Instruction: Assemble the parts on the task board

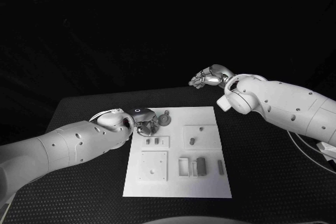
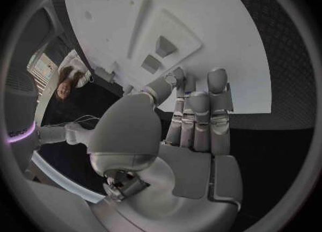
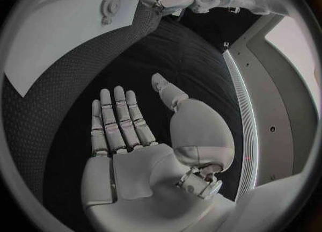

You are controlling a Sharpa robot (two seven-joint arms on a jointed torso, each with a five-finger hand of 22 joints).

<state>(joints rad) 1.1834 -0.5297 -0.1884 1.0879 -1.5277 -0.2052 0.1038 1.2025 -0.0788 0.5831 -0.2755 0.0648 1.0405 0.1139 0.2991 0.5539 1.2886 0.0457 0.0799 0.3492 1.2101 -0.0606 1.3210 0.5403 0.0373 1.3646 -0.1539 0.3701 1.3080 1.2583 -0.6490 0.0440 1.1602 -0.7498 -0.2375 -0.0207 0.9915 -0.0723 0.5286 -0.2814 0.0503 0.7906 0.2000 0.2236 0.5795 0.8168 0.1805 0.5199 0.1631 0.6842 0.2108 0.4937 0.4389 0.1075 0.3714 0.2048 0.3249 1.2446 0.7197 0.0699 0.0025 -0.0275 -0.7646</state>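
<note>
As far as the head view goes, this looks like early days. The task board (image 1: 178,153) lies flat in the middle of the black table (image 1: 273,185), and most parts sit loose on it: a round grey disc (image 1: 164,120) near the far edge, a couple of small pegs (image 1: 152,141) on a little plate, and several upright bars (image 1: 201,166) by a slotted block nearer the robot. The left hand (image 1: 142,122) is hunched over the board's far left corner, just beside that disc, fingers curled down; I honestly can't tell if it's pinching something. The right hand (image 1: 209,77) hangs off beyond the board's far right corner, well clear of every part, holding nothing.

In the left wrist view, the left hand (image 2: 191,122) has its fingers lined up close together and pointing at the board (image 2: 221,55), with two small blocks (image 2: 158,55) just past the tips. Nothing is visibly gripped, but the fingertips hide the contact.

In the right wrist view, the right hand (image 3: 134,135) is open with its four fingers close together, empty, over bare table.

My guess is nearly all the assembly is still to do.
</note>
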